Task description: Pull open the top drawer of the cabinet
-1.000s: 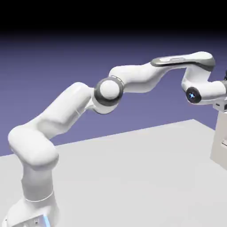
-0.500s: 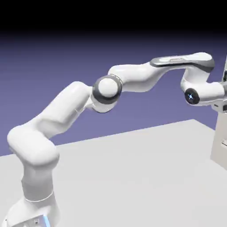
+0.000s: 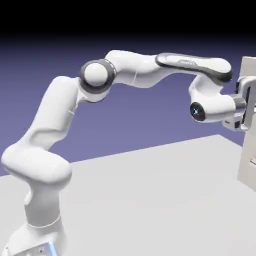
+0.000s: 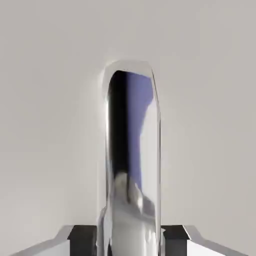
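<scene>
At the exterior view's right edge, the cabinet (image 3: 248, 150) shows only as a pale beige slab, mostly cut off by the frame, standing on the grey table (image 3: 150, 200). White Panda arm (image 3: 55, 120) rises from lower left, elbow high, forearm running level toward the cabinet front. Top drawer (image 4: 50, 100) fills the hand view as flat beige panel; in the exterior view it sits up near the hand at the cabinet's upper part, and whether it has already slid out cannot be told from this crop. Shiny grey handle (image 4: 132, 150) runs straight up the middle of the hand view, reflecting the violet backdrop. Gripper (image 4: 129, 240) is clamped down on that handle, dark finger pads (image 4: 82, 239) pressed on either side with no visible gap, bar centred between them. Judgement: grasp is made, the pull is the step in hand. Doing it well means drawing the hand straight back along the drawer's slide axis, away from the front panel, keeping the wrist level and square so the handle does not twist or slip out of the pads. Keep the squeeze on; no lift, no sideways drift, or the drawer may bind. Smooth, steady pull beats a jerk, since the handle is thin and polished.
</scene>
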